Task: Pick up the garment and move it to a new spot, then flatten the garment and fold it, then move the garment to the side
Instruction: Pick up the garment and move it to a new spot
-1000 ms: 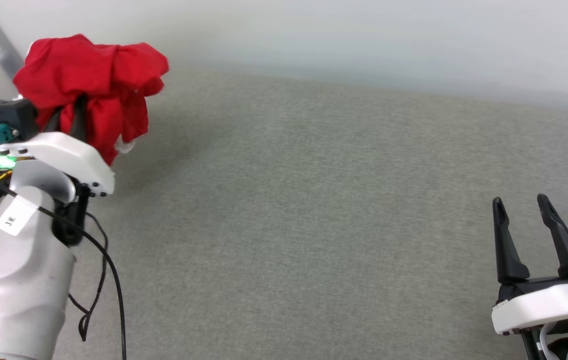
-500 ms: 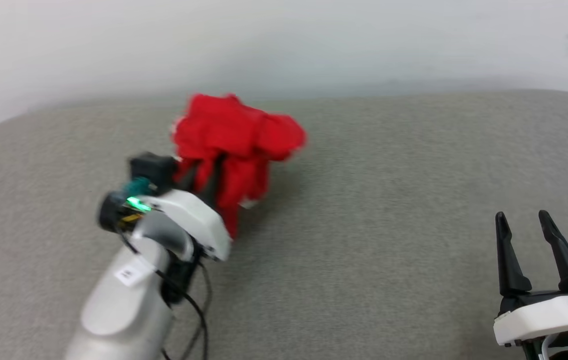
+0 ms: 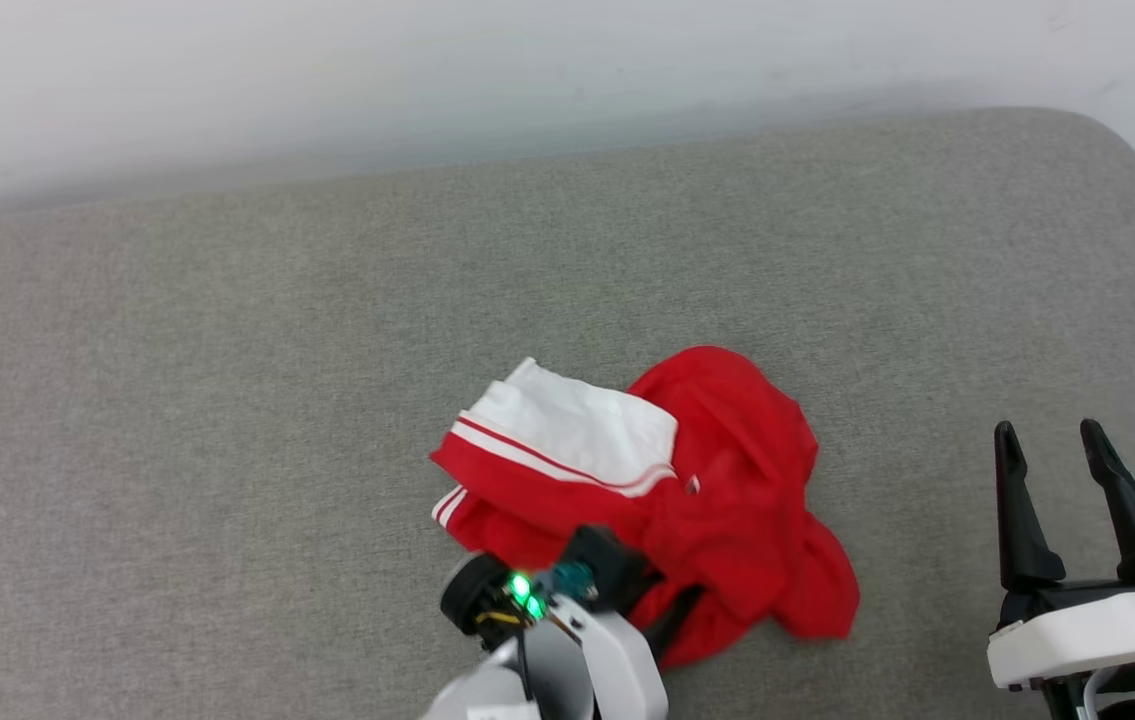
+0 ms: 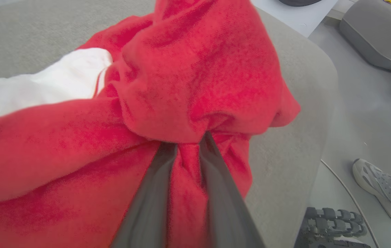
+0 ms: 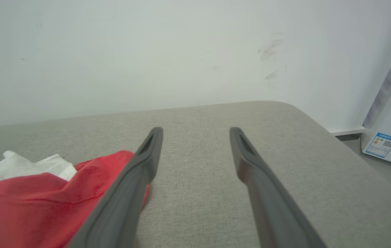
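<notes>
**Left hand pinched on the jersey, right hand spread wide**

The garment [image 3: 727,480] lies crumpled on the grey padded surface [image 3: 227,350], directly ahead of my left hand [image 4: 189,139] and off to the left of my right hand [image 3: 1047,432]. The head view gives me the white sleeve [image 3: 577,425] with its striped trim on top. The left wrist view adds a person's shoe [image 4: 378,186] on the floor beyond the surface's rounded corner. A red fold buries the left fingertips, but both fingers [image 4: 154,193] stand close together with cloth bunched between them, gripping the garment. The right hand hovers over bare surface, fingers wide apart, touching nothing.
</notes>
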### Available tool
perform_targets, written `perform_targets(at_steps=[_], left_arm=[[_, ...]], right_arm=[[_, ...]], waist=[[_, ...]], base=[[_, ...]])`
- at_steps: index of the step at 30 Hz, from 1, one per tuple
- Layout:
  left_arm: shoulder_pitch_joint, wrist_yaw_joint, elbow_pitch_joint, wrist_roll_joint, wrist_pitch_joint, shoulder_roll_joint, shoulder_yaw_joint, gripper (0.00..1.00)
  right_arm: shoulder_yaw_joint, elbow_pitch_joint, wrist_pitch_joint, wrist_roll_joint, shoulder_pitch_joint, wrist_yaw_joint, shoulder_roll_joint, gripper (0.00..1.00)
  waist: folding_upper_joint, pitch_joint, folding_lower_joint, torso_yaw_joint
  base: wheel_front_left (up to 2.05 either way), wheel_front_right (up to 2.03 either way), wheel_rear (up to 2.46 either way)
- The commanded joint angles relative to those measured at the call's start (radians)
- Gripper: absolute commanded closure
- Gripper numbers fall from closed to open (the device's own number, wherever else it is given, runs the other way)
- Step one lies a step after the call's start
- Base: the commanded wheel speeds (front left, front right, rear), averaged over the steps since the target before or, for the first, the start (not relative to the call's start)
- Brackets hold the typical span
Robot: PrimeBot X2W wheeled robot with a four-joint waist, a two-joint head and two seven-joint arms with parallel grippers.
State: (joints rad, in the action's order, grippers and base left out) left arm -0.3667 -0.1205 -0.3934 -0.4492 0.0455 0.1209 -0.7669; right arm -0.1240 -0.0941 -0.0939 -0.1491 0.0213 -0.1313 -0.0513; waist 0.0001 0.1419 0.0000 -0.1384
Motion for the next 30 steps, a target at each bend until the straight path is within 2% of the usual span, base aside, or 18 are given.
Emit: perform_targets(at_steps=[1,5,6,7,8,12,19,30], left_arm=[[0.019,-0.005,-0.004,0.005,0.002,0.003,-0.023,1.00],[0.029,-0.007,-0.015,-0.005,-0.007,-0.001,-0.051,1.00],[0.033,-0.007,-0.016,-0.011,-0.013,-0.006,-0.050,0.94],[0.036,-0.004,-0.013,-0.011,-0.020,-0.008,-0.049,0.60],[0.036,0.005,-0.006,-0.008,-0.036,-0.010,-0.045,0.00],[0.047,0.039,0.035,-0.001,-0.109,-0.007,-0.017,0.00],[0.101,0.137,0.118,0.004,-0.246,0.025,0.062,0.00],[0.203,0.291,0.186,-0.008,-0.307,0.101,0.258,0.00]], right_arm=[[0.002,0.003,-0.007,-0.002,-0.017,0.001,0.002,0.00],[0.003,0.007,-0.007,0.008,-0.020,0.001,0.002,0.00],[-0.002,0.009,-0.007,0.008,-0.018,0.001,0.002,0.00],[-0.005,0.010,-0.006,0.011,-0.012,0.001,0.002,0.00],[-0.006,0.010,-0.003,0.015,-0.005,0.001,0.002,0.00],[-0.004,0.009,0.008,0.023,0.015,0.001,0.002,0.00],[-0.004,-0.006,0.036,0.029,0.063,0.001,0.002,0.00],[0.019,-0.036,0.074,0.042,0.109,0.001,0.002,0.00]], waist=[[-0.0001,0.005,0.0000,0.008],[-0.0001,0.002,0.0000,0.022],[-0.0001,-0.005,0.0000,0.029],[-0.0001,-0.014,0.0000,0.034],[-0.0001,-0.024,0.0000,0.040],[-0.0001,-0.070,0.0000,0.062],[-0.0001,-0.141,0.0000,0.099],[-0.0001,-0.183,0.0000,0.138]], base=[[0.00,0.00,0.00],[0.00,0.00,0.00],[0.00,0.00,0.00],[0.00,0.00,0.00],[0.00,0.00,0.00],[0.00,0.00,0.00],[0.00,0.00,0.00],[0.00,0.00,0.00]])
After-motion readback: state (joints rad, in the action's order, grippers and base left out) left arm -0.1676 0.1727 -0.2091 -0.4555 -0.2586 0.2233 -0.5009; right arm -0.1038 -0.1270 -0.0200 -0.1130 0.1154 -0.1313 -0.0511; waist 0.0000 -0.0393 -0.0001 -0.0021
